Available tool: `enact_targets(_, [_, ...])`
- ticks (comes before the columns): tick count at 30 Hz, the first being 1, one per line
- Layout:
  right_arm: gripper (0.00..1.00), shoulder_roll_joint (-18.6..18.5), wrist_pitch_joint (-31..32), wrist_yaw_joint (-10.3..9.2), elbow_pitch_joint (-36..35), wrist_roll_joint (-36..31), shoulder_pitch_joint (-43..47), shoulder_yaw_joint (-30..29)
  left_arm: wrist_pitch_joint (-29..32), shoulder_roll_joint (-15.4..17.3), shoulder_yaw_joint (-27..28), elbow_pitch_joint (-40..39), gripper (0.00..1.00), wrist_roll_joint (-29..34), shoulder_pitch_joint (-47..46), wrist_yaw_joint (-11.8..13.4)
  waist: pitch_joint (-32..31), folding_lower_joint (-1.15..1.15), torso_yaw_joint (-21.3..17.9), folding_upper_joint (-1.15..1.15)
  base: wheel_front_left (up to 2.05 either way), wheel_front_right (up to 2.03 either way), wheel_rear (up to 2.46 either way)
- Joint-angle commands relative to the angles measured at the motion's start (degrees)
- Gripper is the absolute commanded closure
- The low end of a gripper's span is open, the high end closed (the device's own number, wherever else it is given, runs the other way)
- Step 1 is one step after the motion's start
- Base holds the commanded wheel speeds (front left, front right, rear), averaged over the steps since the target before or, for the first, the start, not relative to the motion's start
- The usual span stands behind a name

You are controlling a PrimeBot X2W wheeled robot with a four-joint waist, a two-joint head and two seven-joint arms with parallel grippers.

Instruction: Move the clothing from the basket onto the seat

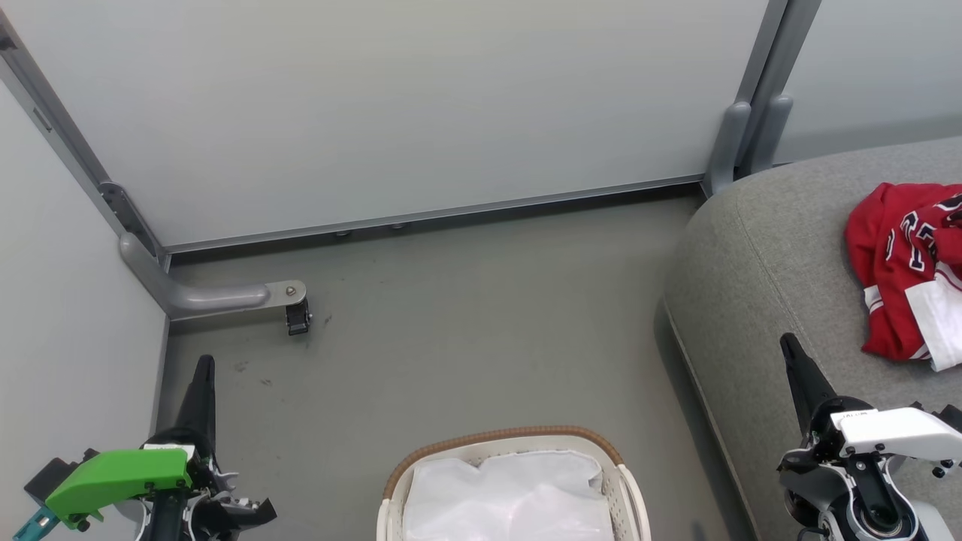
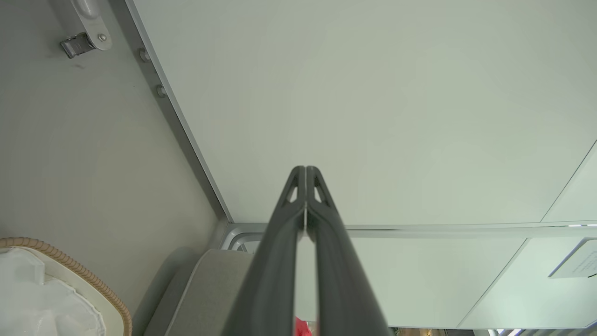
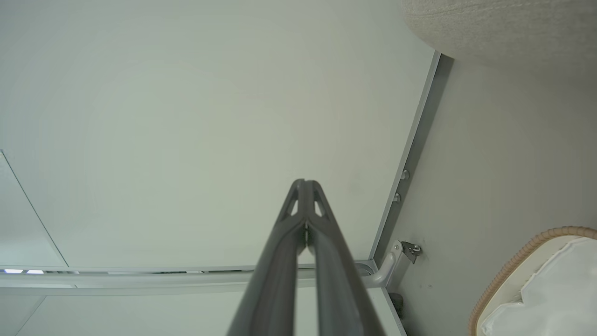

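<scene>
Red clothing (image 1: 906, 270) with white trim and dark numbers lies crumpled on the grey seat (image 1: 774, 248) at the right edge of the head view. The white basket (image 1: 624, 481) with its brown woven rim stands on the floor at the bottom centre, and its white liner is all I see inside it. My left gripper (image 1: 204, 364) is shut and holds nothing, at the lower left, well left of the basket. Over the seat's front part, left of the clothing, my right gripper (image 1: 787, 342) is shut with nothing in it. In the wrist views the left gripper (image 2: 305, 169) and the right gripper (image 3: 304, 182) both point at pale wall panels.
Pale partition panels (image 1: 391, 105) close off the back and left, with a grey bracket foot and caster (image 1: 297, 315) jutting onto the floor at the left. Grey posts (image 1: 744, 143) stand behind the seat's corner. Bare grey floor (image 1: 481, 323) lies between the basket and the wall.
</scene>
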Motion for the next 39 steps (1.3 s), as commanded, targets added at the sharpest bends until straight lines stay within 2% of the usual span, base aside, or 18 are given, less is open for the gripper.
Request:
enact_targets(1, [1.00,-0.36,0.51,0.00,-0.42,1.15,0.62,-0.18,0.28,0.37,0.31,-0.43,1.00,-1.08,-0.92,-0.30,-0.08,0.00,0.01,0.00,0.00,0.00,0.00])
enact_targets(8, [1.00,-0.38,1.10,0.00,-0.74,3.72,0.91,-0.29,0.98,0.39,0.48,-0.60,1.00,-3.33,-0.97,-0.37,-0.44,0.00,0.05,0.00,0.00,0.00,0.00])
enact_targets(39, [1.00,-0.37,1.07,0.00,-0.69,3.50,0.90,-0.27,0.93,0.39,0.44,-0.54,1.00,-3.16,-0.86,-0.38,-0.44,0.00,0.05,0.00,0.00,0.00,0.00])
